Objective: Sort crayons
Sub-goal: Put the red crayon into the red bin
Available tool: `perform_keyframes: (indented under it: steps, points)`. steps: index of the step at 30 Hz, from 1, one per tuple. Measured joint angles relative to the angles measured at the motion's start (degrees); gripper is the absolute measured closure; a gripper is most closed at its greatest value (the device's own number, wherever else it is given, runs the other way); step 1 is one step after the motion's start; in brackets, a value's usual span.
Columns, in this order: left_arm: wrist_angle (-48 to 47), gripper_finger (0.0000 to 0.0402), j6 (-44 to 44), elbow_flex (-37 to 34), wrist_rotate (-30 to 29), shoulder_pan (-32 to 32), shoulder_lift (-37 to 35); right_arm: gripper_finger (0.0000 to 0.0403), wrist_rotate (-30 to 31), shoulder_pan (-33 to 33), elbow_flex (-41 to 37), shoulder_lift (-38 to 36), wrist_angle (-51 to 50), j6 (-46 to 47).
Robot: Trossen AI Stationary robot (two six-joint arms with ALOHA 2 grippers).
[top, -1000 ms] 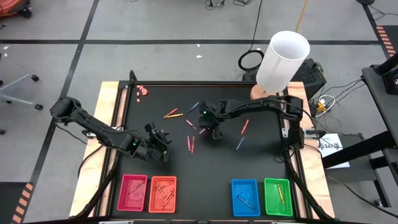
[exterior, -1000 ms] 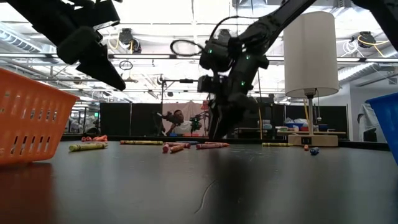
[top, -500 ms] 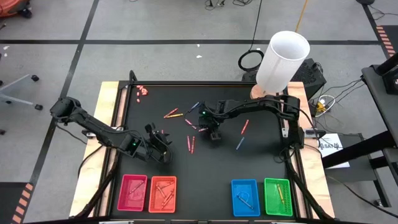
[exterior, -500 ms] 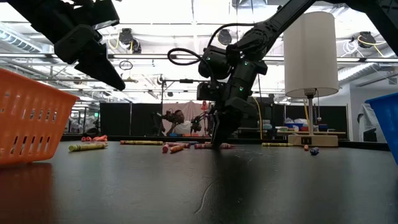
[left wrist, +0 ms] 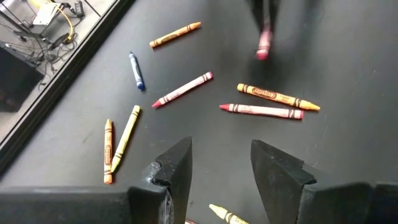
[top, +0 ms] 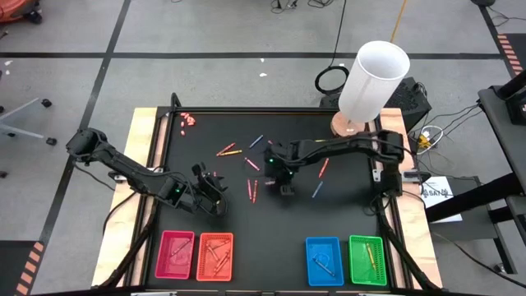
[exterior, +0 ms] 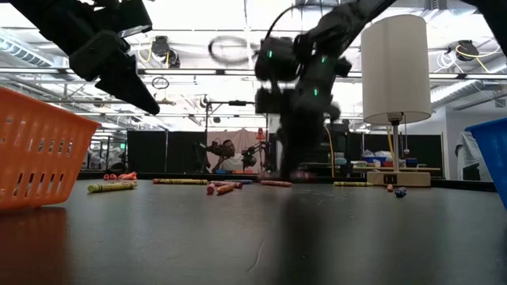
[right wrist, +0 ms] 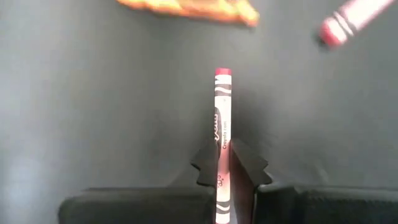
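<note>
Crayons (top: pixel 230 151) lie scattered on the black counter (top: pixel 345 214), mostly around centre and toward 11 o'clock. Right claw (top: pixel 284 186) sits near the counter's centre, clenched on a red crayon (right wrist: pixel 221 134); the stick is pinched between the fingers (right wrist: pixel 247 167) and points straight out ahead of them over the dark surface. Left claw (top: pixel 215 191) hovers at about 8 o'clock, fingers (left wrist: pixel 173 174) parted, nothing between them. From its wrist, loose crayons show ahead: yellow (left wrist: pixel 126 137), orange (left wrist: pixel 107 150), blue (left wrist: pixel 135 70), red (left wrist: pixel 260 110). Four trays line the 6 o'clock edge: pink (top: pixel 176 254), orange (top: pixel 215 256), blue (top: pixel 324 261), green (top: pixel 367 261). Lamp (top: pixel 371 80) stands at 1 o'clock.
</note>
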Motion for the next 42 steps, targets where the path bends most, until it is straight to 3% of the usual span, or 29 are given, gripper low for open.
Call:
perform_keyframes:
  steps: [3,10,19,24,32,37,42]
  points:
    - [0.71,0.024,0.16,0.0,0.0,0.0,0.0,0.04,-5.38,2.04,0.11,-2.48,0.38,3.66]
    - [1.01,0.024,0.34,0.0,0.0,0.0,0.0,0.04,-4.22,9.87,0.13,-3.62,6.66,7.86]
    - [3.19,0.024,1.55,0.0,-0.02,-0.07,0.0,0.0401,14.22,18.11,0.2,-3.62,11.56,12.3]
    - [5.35,0.024,2.28,0.0,0.0,-0.07,0.0,0.0401,28.16,20.68,0.22,-3.71,11.11,12.25]
    - [6.8,0.024,4.34,0.0,0.24,-0.07,0.0,0.0398,43.55,22.43,0.26,-4.41,9.05,6.35]
    - [9.09,0.024,6.3,0.0,0.27,-0.07,0.0,0.0397,48.8,23.11,0.26,-4.47,9.03,0.75]
    - [9.53,0.024,6.6,0.0,0.35,-0.07,0.0,0.0397,49.04,23.23,0.28,-4.47,9.08,-3.71]
